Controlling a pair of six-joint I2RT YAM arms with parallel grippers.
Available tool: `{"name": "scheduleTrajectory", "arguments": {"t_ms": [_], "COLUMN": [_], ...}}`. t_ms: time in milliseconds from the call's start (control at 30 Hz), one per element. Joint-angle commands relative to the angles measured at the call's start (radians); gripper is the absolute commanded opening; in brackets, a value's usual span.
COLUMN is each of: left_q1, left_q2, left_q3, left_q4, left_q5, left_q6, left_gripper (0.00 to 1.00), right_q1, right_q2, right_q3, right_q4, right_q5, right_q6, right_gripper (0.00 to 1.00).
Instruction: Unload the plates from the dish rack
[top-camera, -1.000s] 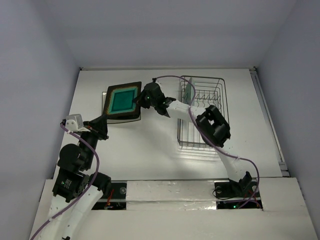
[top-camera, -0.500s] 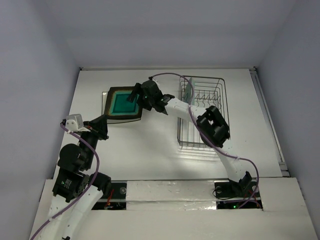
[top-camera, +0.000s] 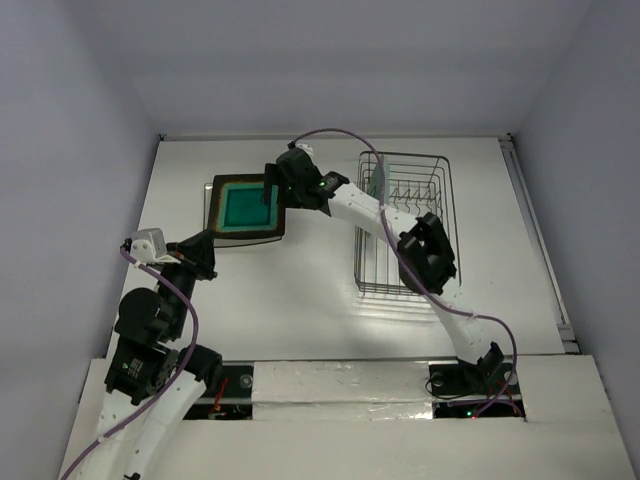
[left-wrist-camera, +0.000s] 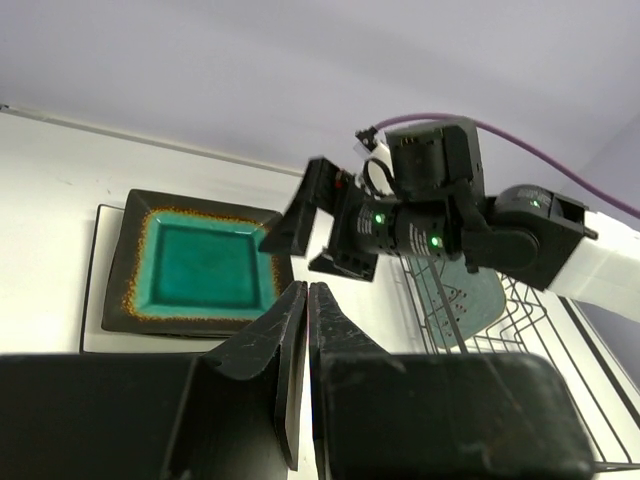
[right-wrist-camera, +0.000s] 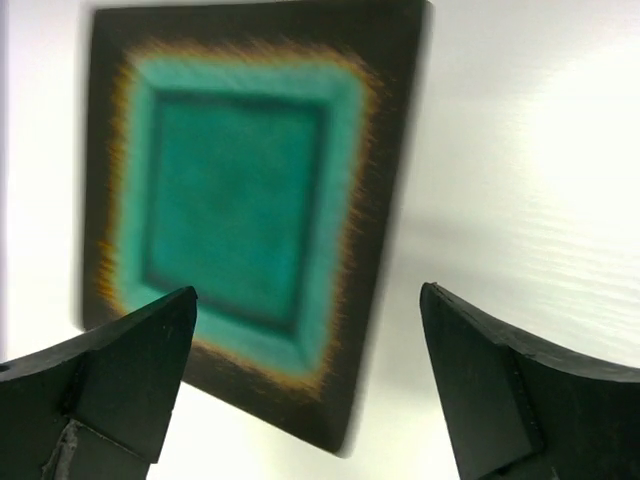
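Right tool (right-wrist-camera: 310, 350): jaws wide, empty, over the teal plate (top-camera: 245, 205), which lies flat on a white plate (left-wrist-camera: 93, 320), upper left of desk (top-camera: 300, 290). Left tool (left-wrist-camera: 307, 330): pinched narrow, empty. Mint plate (top-camera: 376, 185) stands in rack (top-camera: 440, 200). Risk: a finger catching the rim on withdrawal could skid the stack.

On the table (top-camera: 300, 290), a square plate (top-camera: 245, 205) lies flat at the far left, stacked on another plate (left-wrist-camera: 140, 342). The dish rack (top-camera: 400, 265) stands to its right, with one plate (top-camera: 378, 185) upright in its far left corner. The right gripper (top-camera: 272, 195) hangs over the stack's right edge, and the left gripper (top-camera: 207, 238) is just before its near left corner.
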Motion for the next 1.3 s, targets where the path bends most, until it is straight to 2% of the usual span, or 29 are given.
{"name": "scheduleTrajectory", "arguments": {"t_ms": [0,67,100,133,167,200,267,333,400,433,467,533,667,900,1033,1067,1133,1200,1267], "left_q1": [0.006,0.006,0.006,0.006,0.006,0.006,0.006,0.006,0.006,0.006,0.006,0.006,0.006,0.006,0.006,0.006,0.006,0.006,0.006], "left_q2": [-0.007,-0.009,-0.009,-0.010,-0.012,-0.015,-0.018,-0.021,-0.021,-0.021,-0.021,-0.018,-0.007,0.000,0.003,0.005,0.013,0.016,0.016], "left_q3": [-0.007,-0.007,-0.007,-0.007,-0.007,-0.007,-0.009,-0.007,-0.007,-0.007,-0.007,-0.009,-0.009,-0.007,-0.009,-0.009,-0.009,-0.007,-0.007], "left_q4": [0.041,0.041,0.041,0.042,0.042,0.042,0.042,0.044,0.042,0.041,0.041,0.044,0.042,0.042,0.044,0.045,0.044,0.045,0.045], "left_q5": [0.003,0.003,0.003,0.003,0.003,0.003,0.003,0.003,0.003,0.003,0.003,0.003,0.003,0.003,0.003,0.003,0.003,0.003,0.003], "left_q6": [-0.001,-0.001,-0.001,-0.001,-0.001,-0.001,-0.001,-0.001,-0.001,-0.001,-0.001,-0.001,0.001,0.001,0.001,0.002,0.002,0.002,0.002], "left_gripper": [0.02,0.02,0.02,0.02,0.02,0.01,0.00,0.00,0.00,0.00,0.00,0.00,0.00,0.01,0.01,0.02,0.02,0.02,0.02], "right_q1": [0.010,0.010,0.010,0.010,0.010,0.001,-0.012,-0.051,-0.084,-0.120,-0.140,-0.183,-0.205,-0.234,-0.234,-0.245,-0.255,-0.268,-0.268], "right_q2": [-0.149,-0.252,-0.357,-0.408,-0.459,-0.549,-0.633,-0.727,-0.771,-0.792,-0.796,-0.783,-0.705,-0.501,-0.455,-0.449,-0.440,-0.441,-0.446], "right_q3": [-0.124,-0.223,-0.304,-0.340,-0.372,-0.402,-0.495,-0.581,-0.626,-0.650,-0.652,-0.649,-0.600,-0.382,-0.406,-0.414,-0.423,-0.445,-0.460], "right_q4": [0.015,0.090,0.101,0.098,0.084,0.067,0.010,-0.049,-0.083,-0.117,-0.137,-0.164,-0.186,-0.303,-0.289,-0.286,-0.278,-0.270,-0.261], "right_q5": [0.065,0.126,0.152,0.187,0.267,0.310,0.426,0.479,0.522,0.531,0.536,0.515,0.464,0.518,0.525,0.521,0.522,0.528,0.539], "right_q6": [-0.096,-0.149,-0.168,-0.212,-0.235,-0.252,-0.301,-0.323,-0.343,-0.353,-0.361,-0.387,-0.424,-0.464,-0.493,-0.502,-0.511,-0.554,-0.580], "right_gripper": [0.96,0.77,0.61,0.21,0.04,0.00,0.00,0.00,0.23,0.50,0.62,0.76,0.75,0.70,0.67,0.60,0.55,0.44,0.40]}}
